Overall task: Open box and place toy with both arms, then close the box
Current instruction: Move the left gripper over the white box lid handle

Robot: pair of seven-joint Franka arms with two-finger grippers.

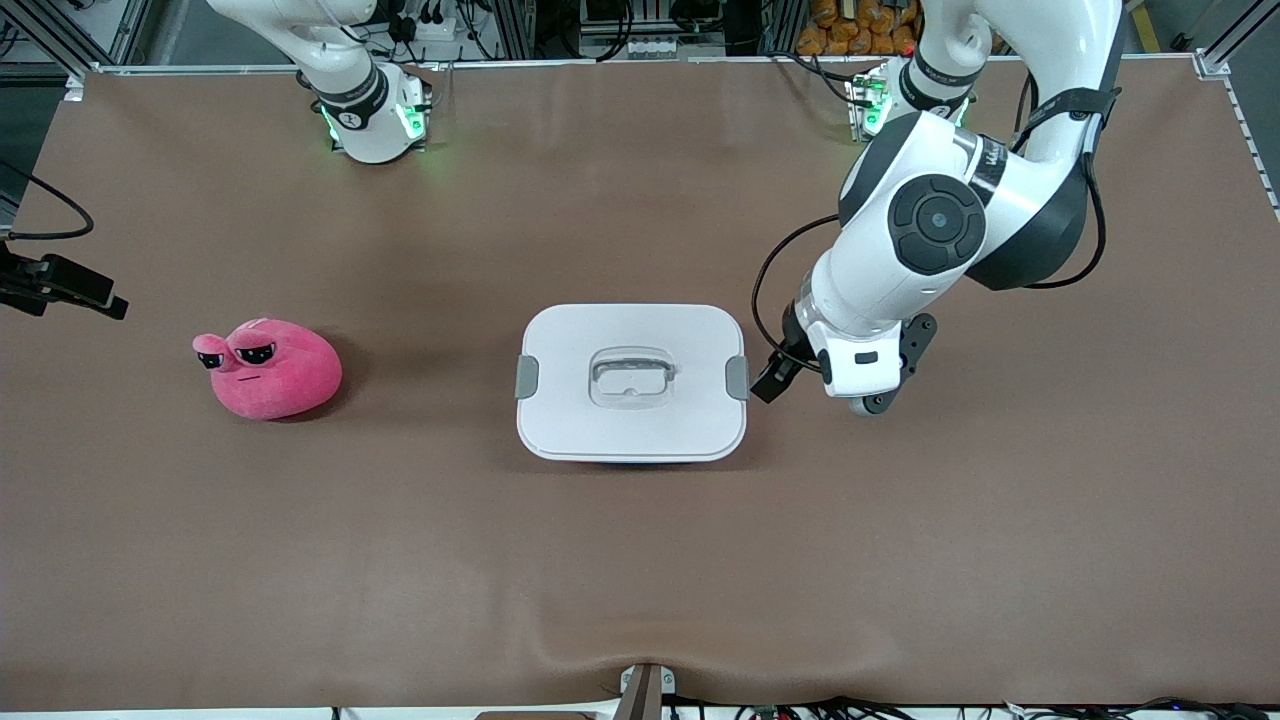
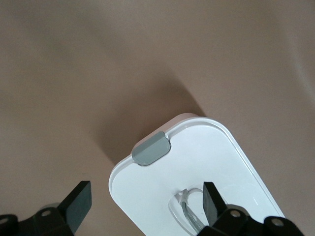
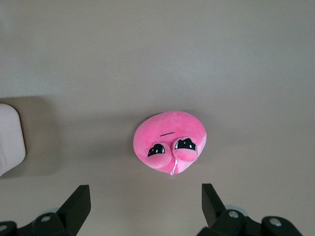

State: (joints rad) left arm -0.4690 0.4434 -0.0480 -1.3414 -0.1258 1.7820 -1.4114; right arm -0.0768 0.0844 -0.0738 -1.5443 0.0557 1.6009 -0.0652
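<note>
The box (image 1: 630, 420) stands closed at the table's middle, its white lid bearing grey side clips (image 1: 737, 377) and a recessed handle (image 1: 630, 375). The pink plush toy (image 1: 268, 368) lies toward the right arm's end of the table. My left gripper (image 1: 772, 380) is open and empty, high above the box's clip at the left arm's end. In the left wrist view (image 2: 145, 202) its fingers straddle the lid's corner (image 2: 206, 152) near the clip (image 2: 151, 148). My right gripper (image 3: 145, 204) is open and empty, high over the toy (image 3: 170, 140); it is at the left edge of the front view.
My right gripper (image 1: 60, 285) with a cable juts in at the table edge past the toy. A camera mount (image 1: 645, 690) sits at the table's near edge. The box's corner shows in the right wrist view (image 3: 10, 140). Brown tabletop (image 1: 640, 550) surrounds the objects.
</note>
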